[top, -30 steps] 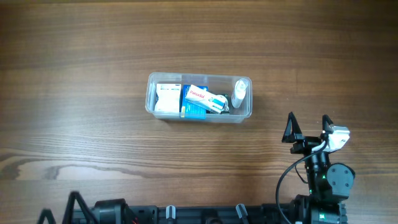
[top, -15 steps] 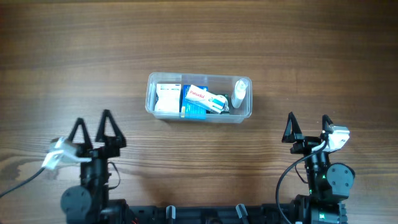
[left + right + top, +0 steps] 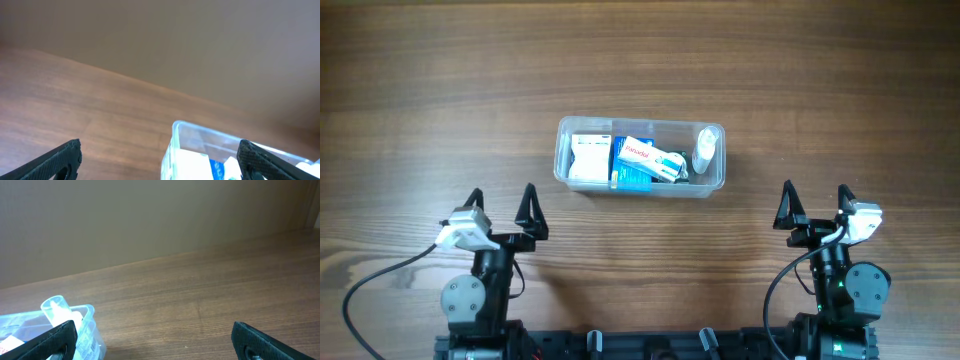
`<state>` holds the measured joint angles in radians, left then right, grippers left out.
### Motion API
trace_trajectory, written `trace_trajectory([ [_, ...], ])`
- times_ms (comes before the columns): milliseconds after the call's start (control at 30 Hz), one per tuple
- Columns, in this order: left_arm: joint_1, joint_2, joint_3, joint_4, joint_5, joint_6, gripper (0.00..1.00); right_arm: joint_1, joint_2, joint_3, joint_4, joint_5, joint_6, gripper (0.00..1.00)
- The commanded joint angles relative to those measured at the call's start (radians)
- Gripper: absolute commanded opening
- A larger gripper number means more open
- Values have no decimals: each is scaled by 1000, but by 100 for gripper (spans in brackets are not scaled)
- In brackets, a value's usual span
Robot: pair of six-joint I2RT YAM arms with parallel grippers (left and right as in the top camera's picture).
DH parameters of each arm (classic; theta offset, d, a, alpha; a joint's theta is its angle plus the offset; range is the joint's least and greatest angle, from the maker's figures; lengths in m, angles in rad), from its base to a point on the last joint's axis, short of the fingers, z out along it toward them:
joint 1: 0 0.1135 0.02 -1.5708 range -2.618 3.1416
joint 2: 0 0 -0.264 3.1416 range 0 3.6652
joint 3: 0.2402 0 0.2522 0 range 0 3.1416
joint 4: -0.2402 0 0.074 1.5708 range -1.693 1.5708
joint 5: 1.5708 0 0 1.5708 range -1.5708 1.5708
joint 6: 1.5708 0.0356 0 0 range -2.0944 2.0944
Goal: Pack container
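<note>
The clear plastic container (image 3: pixel 563 160) stands at the table's middle. It holds a white box (image 3: pixel 588 158), a blue and white box (image 3: pixel 638 160) and a small clear bottle (image 3: pixel 705 150) at its right end. My left gripper (image 3: pixel 502 205) is open and empty, near the front left, short of the container. My right gripper (image 3: pixel 815 201) is open and empty at the front right. The left wrist view shows the container (image 3: pixel 200 137) at lower right, running past my right finger. The right wrist view shows its right end (image 3: pixel 85 325) with the bottle (image 3: pixel 57 307) at lower left; my right jaws (image 3: pixel 155 337) are wide open.
The wooden table (image 3: pixel 640 60) carries nothing else in view. A plain wall stands behind its far edge in both wrist views.
My left arm came into view at the front left, then moved right and turned toward the container. The right arm and the container have not moved.
</note>
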<state>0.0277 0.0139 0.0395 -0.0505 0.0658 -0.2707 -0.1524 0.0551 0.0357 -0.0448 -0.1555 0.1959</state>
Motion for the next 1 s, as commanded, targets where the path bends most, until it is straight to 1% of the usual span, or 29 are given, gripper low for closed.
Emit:
trace_trajectory([
  [0, -4, -11, -34, -18, -7, 68, 100, -5, -2, -5, 3, 6, -10, 100],
  [133, -5, -11, -34, -22, -6, 196, 100, -5, -2, -5, 3, 6, -10, 100],
  [300, -8, -11, -34, -22, -6, 319, 100, -5, -2, -5, 3, 6, -10, 100],
  [367, -13, -11, -34, -22, -7, 346, 100, -5, -2, -5, 3, 6, -10, 100],
  [967, -26, -10, -34, -22, -6, 345, 100, -5, -2, -5, 3, 6, -10, 100],
])
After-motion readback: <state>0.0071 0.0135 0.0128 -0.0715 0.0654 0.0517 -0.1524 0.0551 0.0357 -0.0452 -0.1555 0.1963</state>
